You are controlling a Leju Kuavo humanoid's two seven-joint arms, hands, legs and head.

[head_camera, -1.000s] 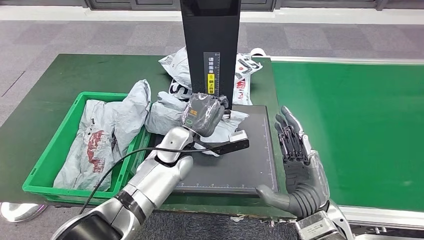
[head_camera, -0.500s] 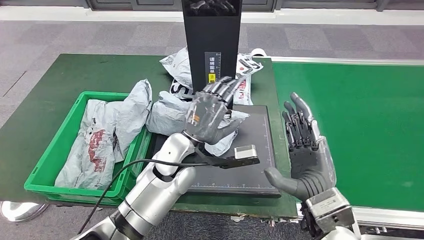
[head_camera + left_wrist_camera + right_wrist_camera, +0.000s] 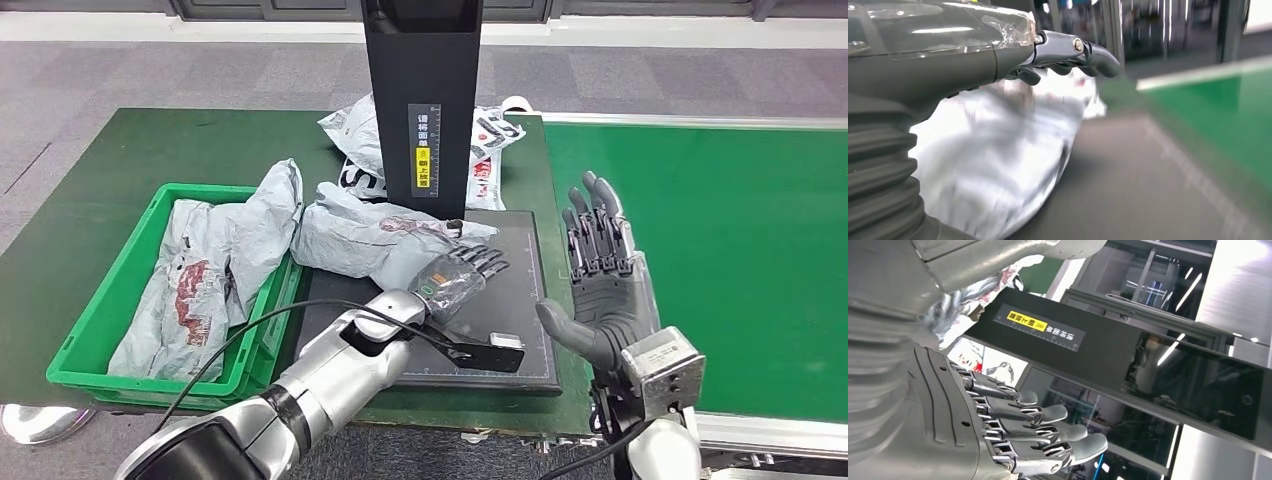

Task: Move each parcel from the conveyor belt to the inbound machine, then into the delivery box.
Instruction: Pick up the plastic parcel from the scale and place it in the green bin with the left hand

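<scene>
Fingers of the left hand point(image 3: 455, 280) are spread, still moving, at the right edge of the grey poly-bag parcel point(image 3: 370, 235) on the inbound machine's black platform point(image 3: 520, 300); the right hand point(image 3: 600, 290) hangs open, empty. The parcel looks light, limp, slippery: gather a fold mid-bag.

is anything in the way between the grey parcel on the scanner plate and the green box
Nothing separate blocks it. The grey parcel already reaches the green box's near rim. Another parcel is draped over that rim.
</scene>
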